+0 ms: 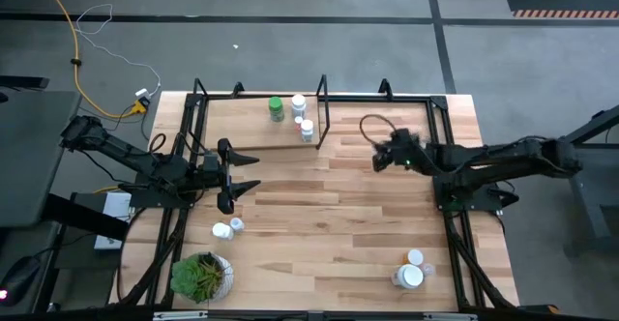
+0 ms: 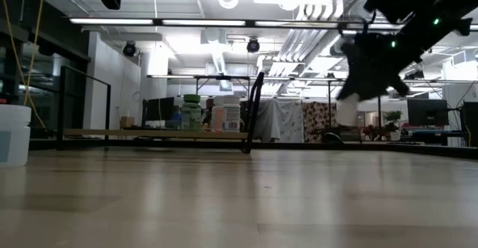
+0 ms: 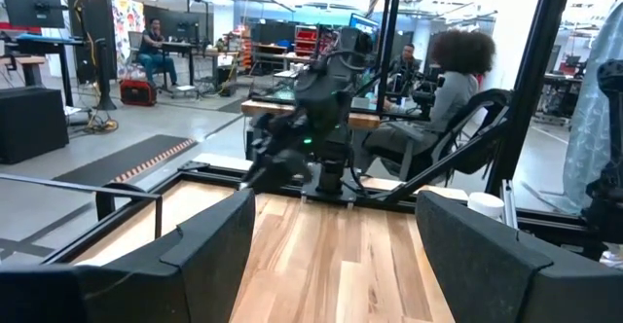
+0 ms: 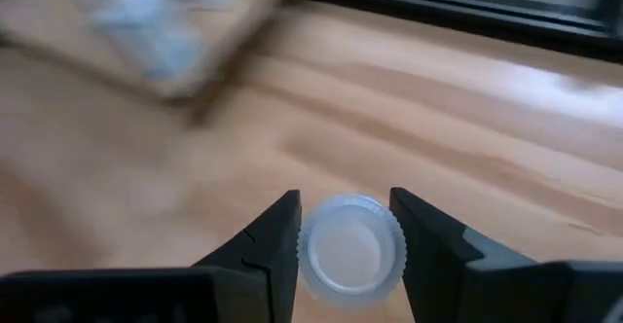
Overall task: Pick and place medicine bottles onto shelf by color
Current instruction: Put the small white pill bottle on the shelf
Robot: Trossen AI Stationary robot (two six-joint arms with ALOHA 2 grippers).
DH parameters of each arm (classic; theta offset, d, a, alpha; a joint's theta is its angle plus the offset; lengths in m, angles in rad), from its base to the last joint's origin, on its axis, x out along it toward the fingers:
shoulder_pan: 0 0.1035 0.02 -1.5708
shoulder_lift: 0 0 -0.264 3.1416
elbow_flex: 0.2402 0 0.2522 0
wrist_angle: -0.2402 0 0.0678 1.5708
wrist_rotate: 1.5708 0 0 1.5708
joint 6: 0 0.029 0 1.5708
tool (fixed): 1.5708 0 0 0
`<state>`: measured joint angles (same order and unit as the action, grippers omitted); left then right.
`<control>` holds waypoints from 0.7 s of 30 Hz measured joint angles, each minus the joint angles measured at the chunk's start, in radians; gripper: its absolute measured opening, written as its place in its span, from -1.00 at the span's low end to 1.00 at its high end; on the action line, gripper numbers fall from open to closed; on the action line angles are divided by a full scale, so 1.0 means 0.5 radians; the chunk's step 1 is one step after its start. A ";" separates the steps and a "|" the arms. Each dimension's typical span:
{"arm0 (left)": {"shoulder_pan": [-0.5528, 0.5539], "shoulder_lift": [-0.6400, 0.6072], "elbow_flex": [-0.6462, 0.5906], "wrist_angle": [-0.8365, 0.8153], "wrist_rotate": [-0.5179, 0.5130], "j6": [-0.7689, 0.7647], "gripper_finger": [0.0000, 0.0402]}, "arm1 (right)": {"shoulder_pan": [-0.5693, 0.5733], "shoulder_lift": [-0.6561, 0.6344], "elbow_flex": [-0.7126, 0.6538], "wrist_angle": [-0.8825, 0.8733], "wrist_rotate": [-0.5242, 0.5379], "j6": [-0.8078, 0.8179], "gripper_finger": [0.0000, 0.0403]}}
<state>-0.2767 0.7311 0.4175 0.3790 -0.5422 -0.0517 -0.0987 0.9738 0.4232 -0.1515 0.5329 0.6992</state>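
White-capped medicine bottle [image 4: 350,245] pinched in right gripper [image 4: 346,228], carried above table [image 1: 348,224] just right of shelf [image 1: 261,135]; transport step, placement beside white bottles [image 1: 302,116] due next; left gripper [image 1: 237,174] spread, idle.

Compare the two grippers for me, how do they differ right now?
The right gripper is clamped on a white bottle by its cap, while the left gripper is open and holds nothing. The right gripper carries its bottle above the table near the shelf; the left gripper waits at the table's left side. Both are dark two-finger grippers.
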 joint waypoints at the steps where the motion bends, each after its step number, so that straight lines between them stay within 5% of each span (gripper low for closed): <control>1: 0.001 -0.001 0.000 0.000 0.000 0.000 0.37 | 0.074 0.009 0.000 0.090 -0.018 -0.029 -0.37; 6: 0.000 0.000 0.001 0.000 0.000 0.000 0.37 | 0.399 0.117 0.012 0.497 -0.028 -0.143 -0.36; 11: 0.000 0.000 0.001 0.000 0.000 -0.001 0.37 | 0.618 0.385 0.226 0.488 -0.016 -0.198 -0.36; 21: 0.000 0.000 0.001 -0.001 0.000 -0.047 0.37 | 0.645 1.206 1.137 0.199 -0.014 -0.707 -0.36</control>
<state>-0.2768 0.7311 0.4179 0.3787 -0.5423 -0.0750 0.2236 1.5769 0.9917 -0.0521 0.5258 0.3456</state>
